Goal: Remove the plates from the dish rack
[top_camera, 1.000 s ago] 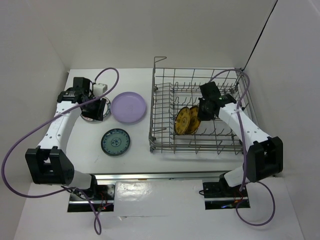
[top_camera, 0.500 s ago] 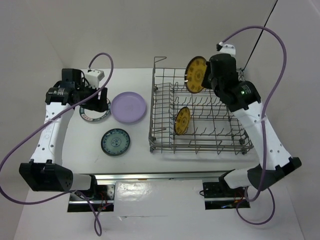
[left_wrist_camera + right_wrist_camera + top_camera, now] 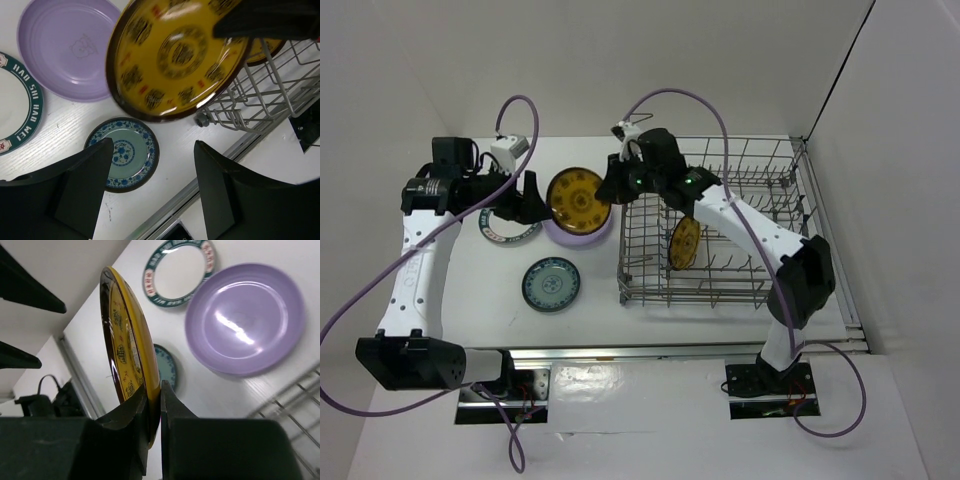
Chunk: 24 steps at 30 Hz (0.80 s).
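Observation:
My right gripper (image 3: 610,186) is shut on the rim of a yellow-gold patterned plate (image 3: 577,199) and holds it in the air above the lavender plate (image 3: 588,232), left of the grey wire dish rack (image 3: 720,225). The held plate shows edge-on in the right wrist view (image 3: 131,354) and face-on in the left wrist view (image 3: 175,55). My left gripper (image 3: 525,197) is open and empty, just left of the held plate. A second yellow-gold plate (image 3: 684,243) stands in the rack. A teal plate (image 3: 552,284) and a white plate with a dark rim (image 3: 505,227) lie on the table.
White walls close in the table at the left, back and right. The rack fills the right half of the table. Purple cables loop over both arms. A metal rail runs along the table's front edge (image 3: 650,352).
My right arm has lifted one yellow-gold plate out of the rack and swung it left over the lavender plate. My left gripper has left the white plate and turned toward the held plate.

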Tool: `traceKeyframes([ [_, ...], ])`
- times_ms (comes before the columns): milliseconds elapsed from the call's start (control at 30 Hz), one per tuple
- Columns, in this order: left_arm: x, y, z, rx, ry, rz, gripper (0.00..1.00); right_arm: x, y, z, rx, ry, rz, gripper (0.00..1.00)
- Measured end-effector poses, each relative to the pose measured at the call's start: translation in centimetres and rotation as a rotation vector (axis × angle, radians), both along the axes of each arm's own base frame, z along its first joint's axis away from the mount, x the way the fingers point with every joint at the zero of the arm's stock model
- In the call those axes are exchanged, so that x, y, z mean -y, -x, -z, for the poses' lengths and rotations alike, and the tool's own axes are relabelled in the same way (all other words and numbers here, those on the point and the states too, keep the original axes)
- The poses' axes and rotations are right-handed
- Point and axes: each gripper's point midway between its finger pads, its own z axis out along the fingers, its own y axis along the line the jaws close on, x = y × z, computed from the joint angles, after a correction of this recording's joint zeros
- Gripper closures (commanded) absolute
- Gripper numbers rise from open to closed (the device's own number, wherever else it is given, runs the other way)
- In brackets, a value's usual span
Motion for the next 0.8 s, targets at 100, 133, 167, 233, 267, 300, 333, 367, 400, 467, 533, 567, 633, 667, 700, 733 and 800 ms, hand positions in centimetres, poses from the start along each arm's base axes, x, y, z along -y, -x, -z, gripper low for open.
traceKeyframes([
  [100,0.0,0.0,-0.4,0.009,0.012,-0.009,0.21,-2.1,0.9,0.5,-0.015,-0.037,-0.099,1.00],
  [133,-0.1,-0.1,-0.4,0.016,0.011,-0.016,0.21,-2.5,1.4,0.3,-0.016,-0.051,-0.129,1.00],
  [167,-0.3,-0.3,-0.1,0.022,0.004,-0.023,0.21,-2.9,1.7,-0.3,-0.009,-0.075,-0.157,1.00],
  [233,-0.6,-0.3,0.9,0.005,-0.004,-0.036,0.21,-3.6,2.2,-1.6,0.021,-0.125,-0.206,1.00],
  [267,-0.6,-0.2,1.4,-0.011,-0.006,-0.038,0.21,-3.9,2.4,-2.2,0.030,-0.147,-0.227,1.00],
  [300,-0.6,-0.1,1.9,-0.023,-0.006,-0.038,0.21,-4.1,2.7,-2.5,0.034,-0.164,-0.246,1.00],
  [333,-0.6,-0.1,2.1,-0.033,-0.003,-0.038,0.21,-4.3,3.0,-2.7,0.041,-0.174,-0.265,1.00],
  [367,-0.6,-0.1,2.2,-0.035,-0.001,-0.037,0.21,-4.3,3.0,-2.7,0.044,-0.178,-0.272,1.00],
  [400,-0.6,-0.1,2.2,-0.036,-0.001,-0.039,0.24,-4.4,3.1,-2.5,0.042,-0.181,-0.276,1.00],
  [467,-0.7,-0.2,2.3,-0.038,0.003,-0.038,0.30,-4.4,3.3,-1.8,0.032,-0.184,-0.290,1.00],
  [533,-0.3,0.0,2.3,-0.050,0.020,-0.024,0.58,-4.5,3.6,-1.2,0.022,-0.186,-0.301,1.00],
  [567,0.0,0.1,2.3,-0.058,0.040,-0.008,0.75,-4.5,3.6,-0.9,0.019,-0.185,-0.303,1.00],
  [633,0.8,1.0,2.2,-0.091,0.084,0.025,1.00,-4.2,3.3,-0.6,0.028,-0.174,-0.303,1.00],
  [667,0.9,1.3,2.0,-0.096,0.107,0.040,1.00,-4.0,3.1,-0.5,0.032,-0.175,-0.307,1.00],
  [700,1.1,1.4,1.9,-0.087,0.108,0.058,1.00,-4.0,3.2,-0.5,0.029,-0.180,-0.318,0.96],
  [733,1.1,1.5,1.8,-0.087,0.110,0.065,1.00,-3.9,3.2,-0.5,0.026,-0.180,-0.321,0.90],
  [800,1.0,1.8,1.9,-0.094,0.112,0.069,1.00,-4.0,3.4,-0.5,0.024,-0.179,-0.333,0.78],
])
